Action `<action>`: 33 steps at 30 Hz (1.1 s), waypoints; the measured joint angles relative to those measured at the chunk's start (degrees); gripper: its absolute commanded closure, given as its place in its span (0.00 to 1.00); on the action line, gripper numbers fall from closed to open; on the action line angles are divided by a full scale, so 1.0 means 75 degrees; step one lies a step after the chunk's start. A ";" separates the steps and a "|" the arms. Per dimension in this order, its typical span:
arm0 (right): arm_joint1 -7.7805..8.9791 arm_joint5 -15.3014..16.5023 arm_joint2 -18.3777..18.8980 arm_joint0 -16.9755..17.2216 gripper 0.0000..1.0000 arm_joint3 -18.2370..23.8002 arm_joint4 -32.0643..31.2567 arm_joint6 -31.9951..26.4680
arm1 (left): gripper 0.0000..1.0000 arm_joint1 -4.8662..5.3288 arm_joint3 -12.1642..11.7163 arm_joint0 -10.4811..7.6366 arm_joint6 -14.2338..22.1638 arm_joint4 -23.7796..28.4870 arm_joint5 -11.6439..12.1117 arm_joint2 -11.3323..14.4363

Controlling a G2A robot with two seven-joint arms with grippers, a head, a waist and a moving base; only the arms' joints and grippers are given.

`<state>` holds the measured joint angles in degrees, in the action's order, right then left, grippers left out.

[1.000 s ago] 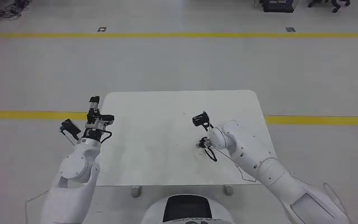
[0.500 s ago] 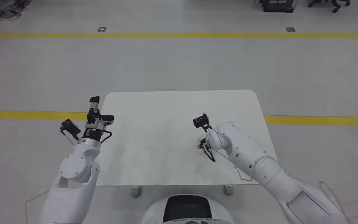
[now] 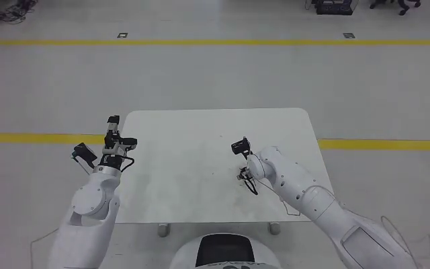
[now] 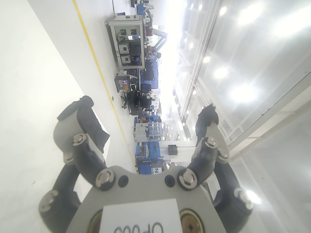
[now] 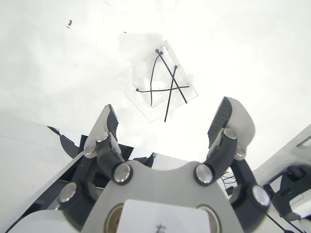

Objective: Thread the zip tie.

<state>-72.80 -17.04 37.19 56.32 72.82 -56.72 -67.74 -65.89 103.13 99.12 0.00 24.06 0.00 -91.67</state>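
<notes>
Top view: white table (image 3: 201,128) at frame centre. The left arm (image 3: 94,198) sits lower left, with its wrist beside the table's left edge. The right arm (image 3: 295,185) comes in from lower right, its wrist over the table right of centre. I can't make out the ties here.

Left wrist view: left gripper (image 4: 145,112) is released, with nothing between the fingers. It faces out along the floor toward the room, away from the work.

Right wrist view: right gripper (image 5: 168,104) is spread wide and empty, hanging above a clear tray (image 5: 142,103) on the table. Four black zip ties (image 5: 170,87) lie flat in the tray, crossed over each other. The nearest zip tie (image 5: 169,100) has its long axis running straight away from the gripper. Its head is at the far end and its tail pokes past the tray's near rim toward the fingers.

Step looks like the first pickup, so the task is barely begun. Best bet is to drop onto that protruding tail. The pads already close across its axis. Pinch near the tip and clear of the crossings so the other ties don't lift with it, then leave enough tail free to feed into the head.
</notes>
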 measured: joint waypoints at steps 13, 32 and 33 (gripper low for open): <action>-0.0274 -0.0325 -0.0016 -0.0109 0.00 -0.0352 0.0500 0.0500 | 0.00 0.0000 0.0000 0.0000 0.0000 0.0000 0.0000 0.0000; -0.0531 -0.0325 0.0279 0.0047 0.58 -0.0581 -0.0125 0.0591 | 0.00 0.0000 0.0000 0.0000 0.0000 0.0000 0.0000 0.0000; -0.0546 -0.0325 0.0317 0.0069 0.60 -0.0585 -0.0166 0.0579 | 0.00 0.0000 0.0000 0.0000 0.0000 0.0000 0.0000 0.0000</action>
<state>-76.89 -19.48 39.57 56.83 68.44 -57.96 -63.39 -65.89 103.13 99.12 0.00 24.06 0.00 -91.67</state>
